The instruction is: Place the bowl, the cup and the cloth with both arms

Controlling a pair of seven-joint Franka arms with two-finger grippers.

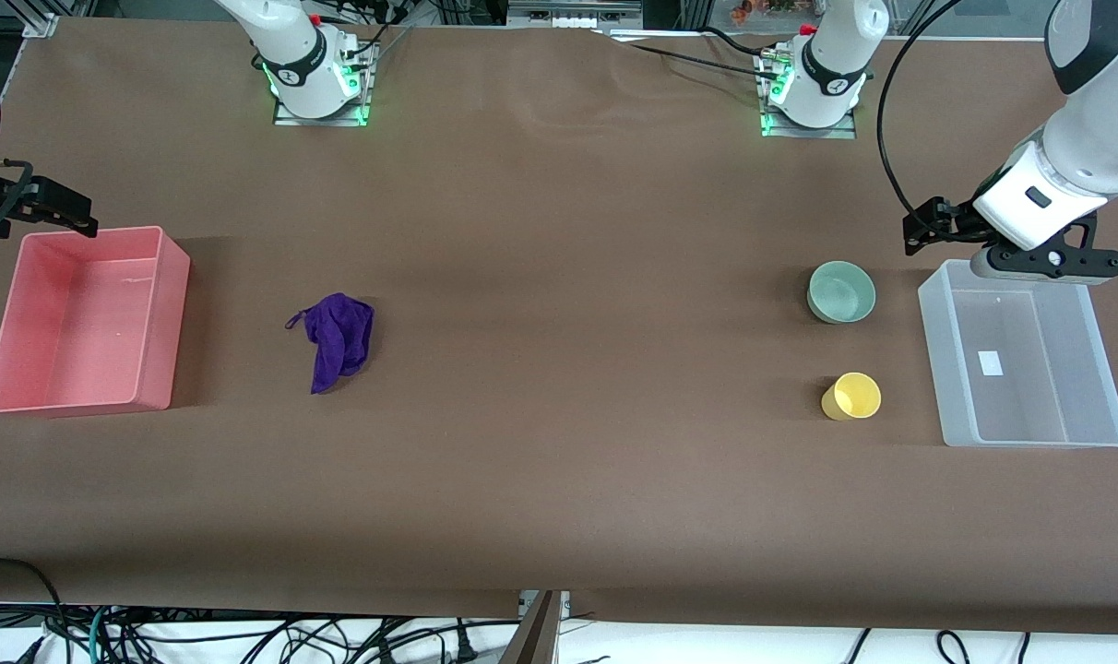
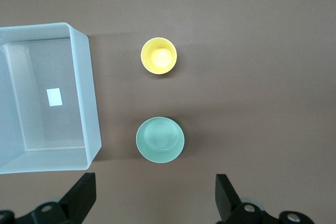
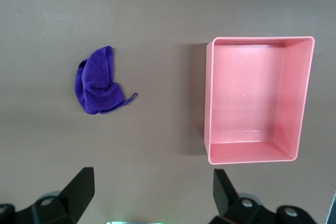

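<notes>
I have both arms waiting high at the table's ends. The left claw (image 2: 152,203) hangs at the right edge of the front frame over the clear bin's (image 1: 937,369) upper rim, fingers wide apart and empty; the right claw (image 3: 149,200) sits at the far left edge above the pink bin's (image 1: 176,323) upper corner, fingers likewise spread.

The bowl (image 1: 841,291) stands upright, mouth up, right of centre, just beside the clear bin. The cup (image 1: 852,397) stands upright below it in the frame, slightly apart. Both look light, rigid and smooth; I judge a pinch across one rim wall safest, since the sides may slip. Being round, neither has a long axis.

The cloth (image 1: 336,339) lies crumpled left of centre, near the pink bin. Its long axis runs roughly up-down in the front frame, loop toward the upper left. Soft and limp, I'd pinch its bunched middle.
</notes>
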